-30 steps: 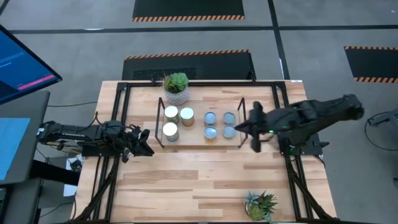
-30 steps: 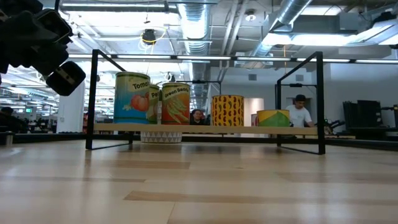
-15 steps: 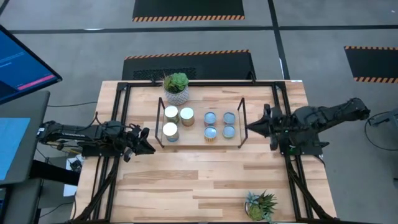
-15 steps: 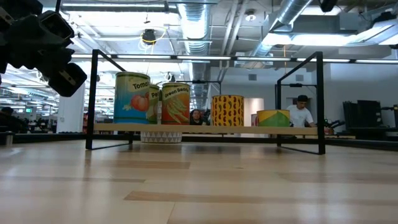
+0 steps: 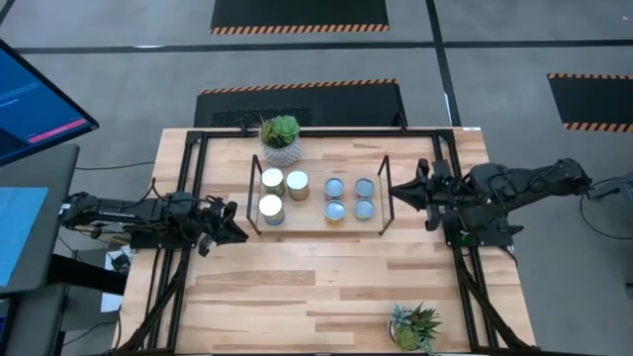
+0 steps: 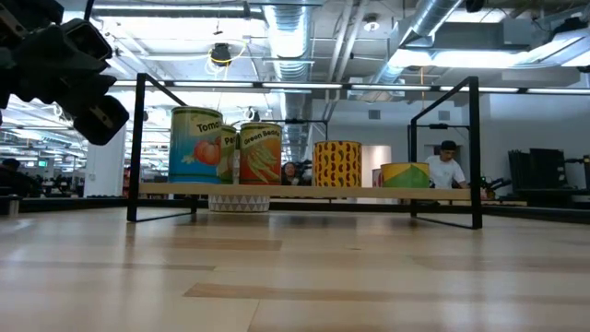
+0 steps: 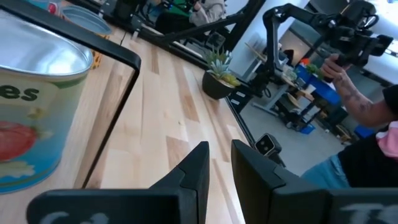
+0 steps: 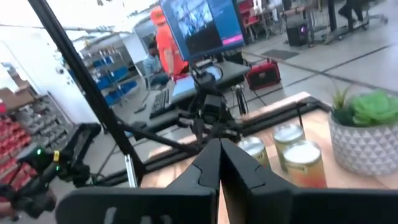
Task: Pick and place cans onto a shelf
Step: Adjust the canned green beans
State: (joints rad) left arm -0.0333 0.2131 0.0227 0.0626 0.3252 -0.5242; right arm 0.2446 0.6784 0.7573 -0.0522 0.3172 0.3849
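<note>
High view is showing the shelf (image 5: pixel 318 203) sitting near the far edge of the desk (image 5: pixel 326 287), roughly centered between the side edges, and all seven cans (image 5: pixel 271 209) are already sitting on it. Three cream-topped ones are clustered at the shelf's left end, four pale blue-grey ones (image 5: pixel 334 210) toward its right end. Down in the low view you're seeing the labels: a tomato can (image 6: pixel 195 145), a green bean can (image 6: pixel 261 153), a yellow patterned one (image 6: pixel 337 164) and a shorter one (image 6: pixel 406 173).

The left gripper (image 5: pixel 237 234) is hanging at the desk's left edge, just off the shelf's left wire frame, with its fingers (image 7: pixel 196 169) parted by a narrow gap and nothing between them. The right gripper (image 5: pixel 395 191) is hovering just outside the shelf's right frame, pointing at it, fingers (image 8: pixel 208 163) pressed together and empty.

A white pot with a succulent (image 5: pixel 281 140) is sitting at the far edge behind the shelf, and a spiky plant (image 5: pixel 413 326) is sitting at the near edge toward the right corner.
</note>
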